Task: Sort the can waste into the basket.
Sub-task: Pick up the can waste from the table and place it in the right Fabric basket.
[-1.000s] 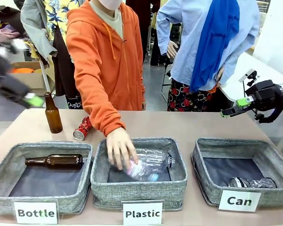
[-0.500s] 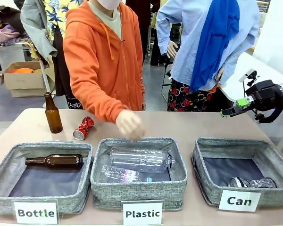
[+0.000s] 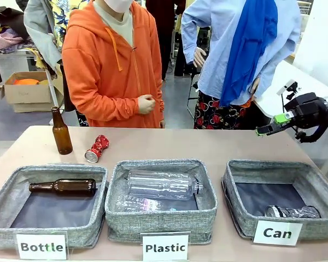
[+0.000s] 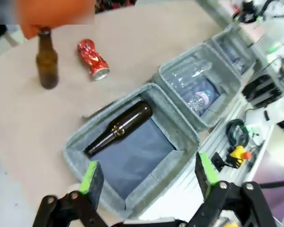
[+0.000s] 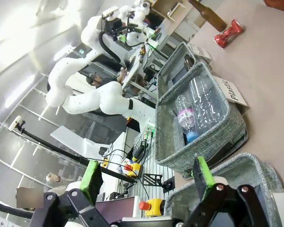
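The red can (image 3: pixel 96 148) lies on its side on the table, behind the gap between the left and middle baskets; it is also seen in the left wrist view (image 4: pixel 93 58) and the right wrist view (image 5: pixel 228 33). The dark can (image 3: pixel 292 212) lies inside the "Can" basket (image 3: pixel 236 185) at the right front. My right gripper (image 3: pixel 261 131) hangs open in the air above the table's far right, behind that basket (image 5: pixel 248 165). My left gripper (image 4: pixel 149 172) is open, high over the "Bottle" basket's near side, with nothing between its fingers.
A brown bottle (image 3: pixel 60 131) stands left of the red can. The "Bottle" basket (image 3: pixel 4 192) holds a lying brown bottle. The "Plastic" basket (image 3: pixel 116 188) holds two clear bottles. A person in an orange hoodie stands at the far side, hand (image 3: pixel 146 103) held at the chest.
The person's hand left a clear bottle in the "Plastic" basket and drew back to the chest. My left arm, blurred at the far left a second ago, has moved off. The right arm is still.
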